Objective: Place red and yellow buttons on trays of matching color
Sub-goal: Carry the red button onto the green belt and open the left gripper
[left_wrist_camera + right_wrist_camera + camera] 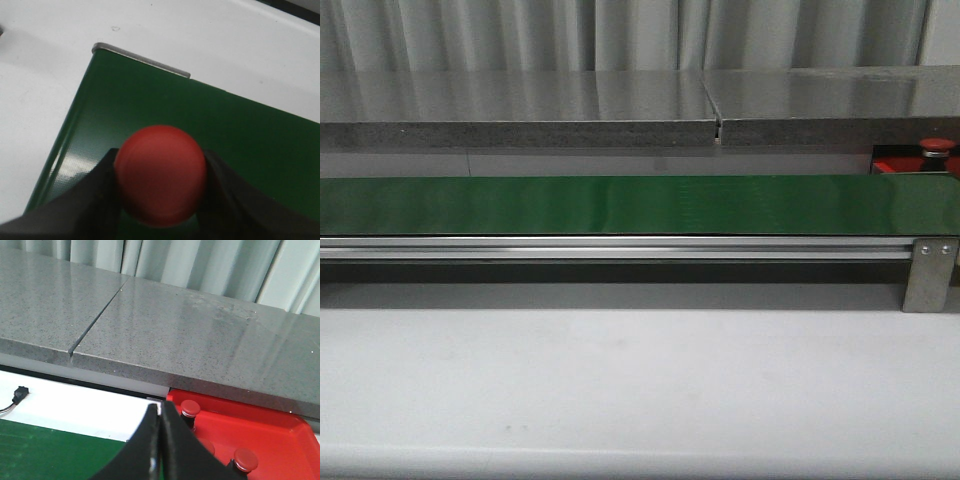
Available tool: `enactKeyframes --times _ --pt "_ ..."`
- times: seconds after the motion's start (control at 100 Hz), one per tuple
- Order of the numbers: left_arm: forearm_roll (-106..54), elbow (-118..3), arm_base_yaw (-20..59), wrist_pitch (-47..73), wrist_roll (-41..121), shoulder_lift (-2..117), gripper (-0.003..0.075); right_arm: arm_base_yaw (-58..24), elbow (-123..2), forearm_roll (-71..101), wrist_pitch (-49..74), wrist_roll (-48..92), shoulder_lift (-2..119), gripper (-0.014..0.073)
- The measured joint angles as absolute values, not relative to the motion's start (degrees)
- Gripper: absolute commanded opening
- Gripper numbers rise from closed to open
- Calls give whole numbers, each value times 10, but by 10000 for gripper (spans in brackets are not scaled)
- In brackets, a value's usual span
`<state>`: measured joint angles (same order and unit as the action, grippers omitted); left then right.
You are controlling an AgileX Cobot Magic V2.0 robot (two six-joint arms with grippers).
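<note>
The left gripper (161, 192) was clamped on a red button (161, 175), its dark fingers (95, 195) pressed against either side of the cap, above a corner of the green belt (225, 140) edged by a metal strip (142, 60). The right gripper (160, 440) had its fingers pressed together, holding nothing, near the red tray (280, 440), where three more red buttons (190, 407) sat. From the front, the tray (910, 160) lay at the far right behind the belt (620, 205), beneath a grey stone ledge (520, 100).
</note>
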<state>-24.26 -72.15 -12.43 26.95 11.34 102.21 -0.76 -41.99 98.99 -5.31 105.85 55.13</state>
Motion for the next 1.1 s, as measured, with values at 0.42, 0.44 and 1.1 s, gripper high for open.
enactKeyframes --times 0.42,0.44,1.1 --pt "-247 -699 -113 243 140 1016 405 -8 -420 990 -53 1059 551 -68" --pt "-247 -699 -113 242 140 1016 436 -8 -420 990 -53 1059 551 -68" --pt "-240 -762 -97 252 144 974 640 -8 -420 990 -53 1059 551 -68"
